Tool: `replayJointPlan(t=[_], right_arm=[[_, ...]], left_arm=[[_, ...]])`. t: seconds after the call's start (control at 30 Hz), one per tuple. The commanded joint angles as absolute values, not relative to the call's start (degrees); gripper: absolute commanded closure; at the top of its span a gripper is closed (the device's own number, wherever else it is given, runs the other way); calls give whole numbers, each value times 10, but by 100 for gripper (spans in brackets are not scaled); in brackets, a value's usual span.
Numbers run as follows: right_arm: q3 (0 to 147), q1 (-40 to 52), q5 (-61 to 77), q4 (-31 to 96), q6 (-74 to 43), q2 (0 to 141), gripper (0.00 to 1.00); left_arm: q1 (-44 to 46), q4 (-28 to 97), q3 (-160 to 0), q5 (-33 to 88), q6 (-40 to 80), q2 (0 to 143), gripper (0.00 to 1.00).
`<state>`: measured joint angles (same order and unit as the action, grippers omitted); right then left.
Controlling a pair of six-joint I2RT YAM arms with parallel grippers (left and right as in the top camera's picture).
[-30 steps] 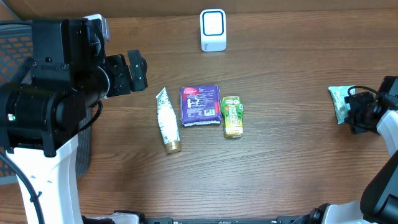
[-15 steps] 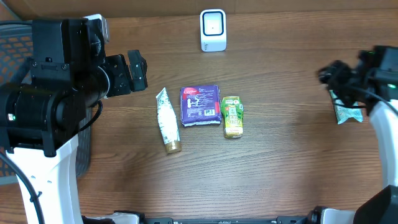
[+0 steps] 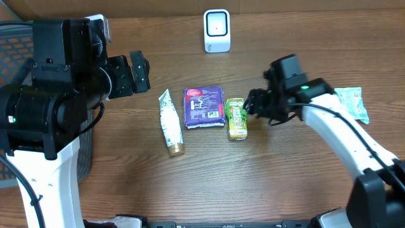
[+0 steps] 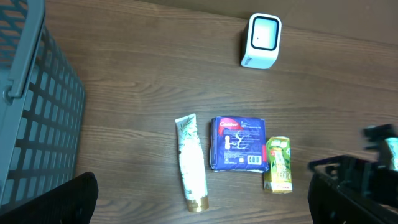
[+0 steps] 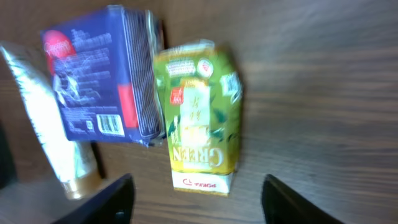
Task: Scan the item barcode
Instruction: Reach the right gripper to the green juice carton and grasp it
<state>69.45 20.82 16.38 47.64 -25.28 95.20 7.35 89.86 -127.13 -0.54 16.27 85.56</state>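
Three items lie in a row mid-table: a white tube (image 3: 170, 121), a purple pack (image 3: 204, 107) and a green carton (image 3: 236, 118). A white scanner (image 3: 217, 30) stands at the back edge. My right gripper (image 3: 253, 107) hovers open just right of and above the green carton (image 5: 199, 112), its dark fingers (image 5: 115, 199) spread wider than the carton with nothing between them. The purple pack (image 5: 99, 84) shows a barcode on its face. My left gripper (image 3: 136, 73) is raised at the left, wide open and empty, looking down on the scanner (image 4: 261, 41) and the carton (image 4: 278, 164).
A green packet (image 3: 353, 101) lies near the right edge of the table. A grey mesh basket (image 4: 37, 118) stands on the table's left side. Bare wood runs along the front of the table.
My right arm has swung left from the green packet at the far right to the green carton. The packet stays on the table. The left arm has not moved.
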Motion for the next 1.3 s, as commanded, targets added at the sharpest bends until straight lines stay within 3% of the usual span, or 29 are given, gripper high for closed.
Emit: replayJointPlan(t=[0.0, 0.2, 0.23, 0.3, 0.37, 0.73, 0.97, 1.27], right_arm=[[686, 247, 150, 479, -288, 976, 44], [686, 306, 157, 452, -285, 987, 59], [686, 315, 162, 446, -285, 987, 65], [686, 331, 168, 436, -286, 987, 87], [686, 341, 162, 432, -300, 988, 96], [686, 357, 103, 405, -372, 1057, 96], [686, 350, 26, 451, -416, 1065, 96], [686, 251, -52, 491, -406, 1065, 96]], left_arm=[[71, 898, -1276, -10, 154, 860, 0], [71, 898, -1276, -10, 154, 860, 0], [71, 898, -1276, -10, 154, 860, 0], [71, 898, -1276, -10, 154, 860, 1], [71, 898, -1276, -10, 154, 860, 0], [71, 898, -1276, -10, 154, 860, 0], [71, 898, -1276, -10, 154, 860, 0], [71, 898, -1276, -10, 154, 860, 0]])
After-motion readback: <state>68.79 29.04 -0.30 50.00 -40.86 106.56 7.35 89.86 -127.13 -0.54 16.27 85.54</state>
